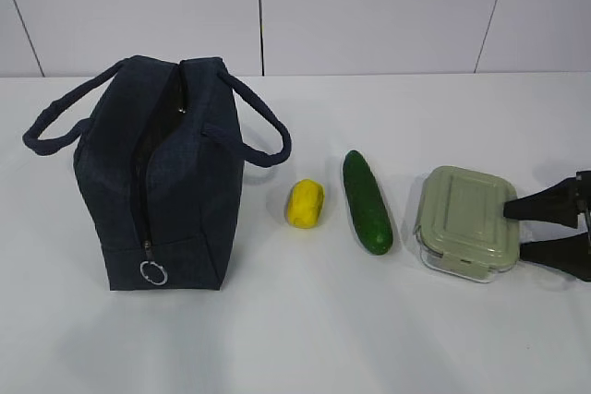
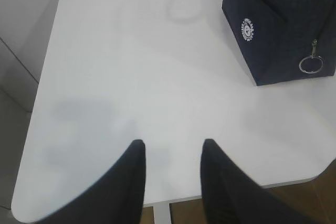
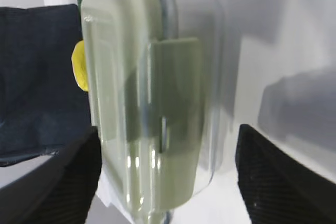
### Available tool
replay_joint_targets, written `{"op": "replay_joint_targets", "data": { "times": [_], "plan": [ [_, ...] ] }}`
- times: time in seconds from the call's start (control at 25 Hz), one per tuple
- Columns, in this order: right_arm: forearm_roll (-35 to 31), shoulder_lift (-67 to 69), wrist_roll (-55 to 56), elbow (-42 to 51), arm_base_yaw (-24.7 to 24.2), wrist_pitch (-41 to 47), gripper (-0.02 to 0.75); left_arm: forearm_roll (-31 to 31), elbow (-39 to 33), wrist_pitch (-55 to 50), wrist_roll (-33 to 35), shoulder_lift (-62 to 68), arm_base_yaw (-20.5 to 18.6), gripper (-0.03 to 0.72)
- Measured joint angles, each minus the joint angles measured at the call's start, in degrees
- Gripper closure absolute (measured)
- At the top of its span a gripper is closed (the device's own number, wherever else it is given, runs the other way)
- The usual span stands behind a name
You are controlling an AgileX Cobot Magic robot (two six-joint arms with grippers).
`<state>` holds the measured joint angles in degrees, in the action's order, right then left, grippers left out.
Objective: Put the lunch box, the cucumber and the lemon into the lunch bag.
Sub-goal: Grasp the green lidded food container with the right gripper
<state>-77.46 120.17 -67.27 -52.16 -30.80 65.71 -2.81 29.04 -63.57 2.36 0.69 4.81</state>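
**Right gripper spread wide, left gripper partly parted**

The right gripper (image 1: 517, 228) is seen entering from the right edge of the exterior view, its two dark fingers (image 1: 545, 205) spread wide and pointed leftward, low over the surface. In the right wrist view the fingers (image 3: 273, 177) are shown far apart at the lower corners. The left gripper (image 2: 170, 153) is shown only in the left wrist view, its fingers (image 2: 126, 177) moderately parted, nothing held between them.
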Motion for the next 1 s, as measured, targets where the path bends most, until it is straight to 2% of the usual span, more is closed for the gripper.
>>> {"op": "replay_joint_targets", "data": {
  "times": [0.16, 0.52, 1.0],
  "plan": [
    [-2.3, 1.2, -2.3, -0.3, 0.0, 0.0, 0.148, -0.1, 0.0, 0.0, 0.0, 0.0, 0.0, 0.449],
    [-2.6, 1.7, -3.7, -2.8, 0.0, 0.0, 0.148, -0.2, 0.0, 0.0, 0.0, 0.0, 0.0, 0.449],
    [-2.0, 1.7, -5.5, -3.0, 3.0, 0.0, 0.148, -0.4, 0.0, 0.0, 0.0, 0.0, 0.0, 0.449]
  ]
}}
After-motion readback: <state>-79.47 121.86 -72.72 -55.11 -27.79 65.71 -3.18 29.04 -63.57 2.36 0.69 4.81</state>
